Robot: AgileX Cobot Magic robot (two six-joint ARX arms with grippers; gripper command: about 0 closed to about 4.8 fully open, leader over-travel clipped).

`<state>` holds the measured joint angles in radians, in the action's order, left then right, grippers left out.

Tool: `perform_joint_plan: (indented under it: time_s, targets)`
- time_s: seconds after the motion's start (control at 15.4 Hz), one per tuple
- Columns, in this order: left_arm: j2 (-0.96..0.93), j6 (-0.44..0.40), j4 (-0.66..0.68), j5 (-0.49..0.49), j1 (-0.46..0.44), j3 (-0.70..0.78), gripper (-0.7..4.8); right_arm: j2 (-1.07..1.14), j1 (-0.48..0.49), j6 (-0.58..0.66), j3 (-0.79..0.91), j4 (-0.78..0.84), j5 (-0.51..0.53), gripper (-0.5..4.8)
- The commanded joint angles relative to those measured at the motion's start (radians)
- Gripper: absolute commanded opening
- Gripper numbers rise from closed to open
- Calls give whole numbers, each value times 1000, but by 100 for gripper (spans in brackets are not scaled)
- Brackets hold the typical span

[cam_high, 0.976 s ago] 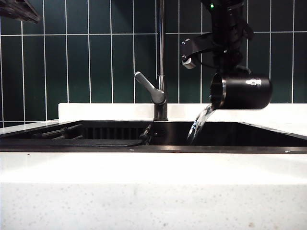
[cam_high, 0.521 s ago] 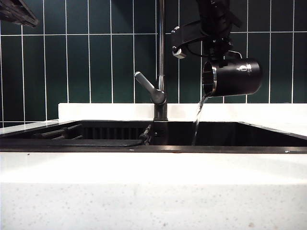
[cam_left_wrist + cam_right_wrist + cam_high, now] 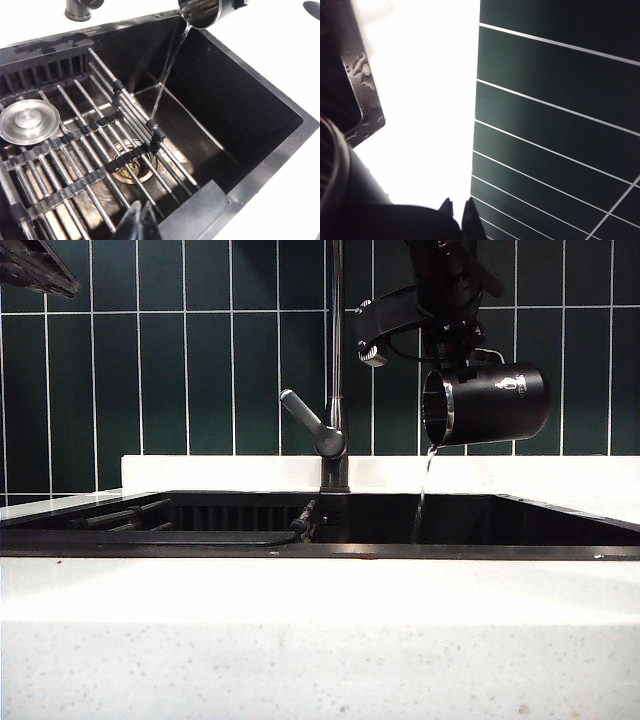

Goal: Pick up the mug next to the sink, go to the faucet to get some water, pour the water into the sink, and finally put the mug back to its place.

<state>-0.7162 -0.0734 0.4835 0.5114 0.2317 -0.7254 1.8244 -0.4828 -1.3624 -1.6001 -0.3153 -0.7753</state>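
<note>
Left gripper: black, thin fingertips pressed together, holding nothing, hanging over the near side of the sink.
Sink: wide black box-shaped basin, smooth and wet inside, set in a white speckled stone counter.
Rack: grey metal bars with black rubber bits, hung from the sink's rims over the brass drain hole.
Plug: round shiny metal disc, resting on the rack.
Faucet: tall thin dark metal pipe, grey slanted lever, standing at the back edge.
Right gripper: clamped on the mug from above, up in the air to the right of the faucet.
Mug: matte black round cup, silver rim, white logo, tipped on its side over the basin, thin stream of water falling from the rim.
Danger: might drip on the counter if carried back before empty.
Danger: might slip, wet and smooth, if swung too fast.
Danger: might splash off the rack bars.
</note>
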Motion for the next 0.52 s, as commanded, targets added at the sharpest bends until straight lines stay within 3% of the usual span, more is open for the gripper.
perform_joint_plan:
  time_s: [0.07, 0.39, 0.52]
  targets:
    - [4, 2, -9, 5, 1, 0, -6, -12, -3, -8, -9, 0, 0, -5]
    - [4, 2, -7, 5, 1, 0, -6, -29, -19, -58, -9, -22, 62, -5]
    - [4, 3, -9, 5, 1, 0, -6, -30, -7, 160, -9, -3, 71, -5]
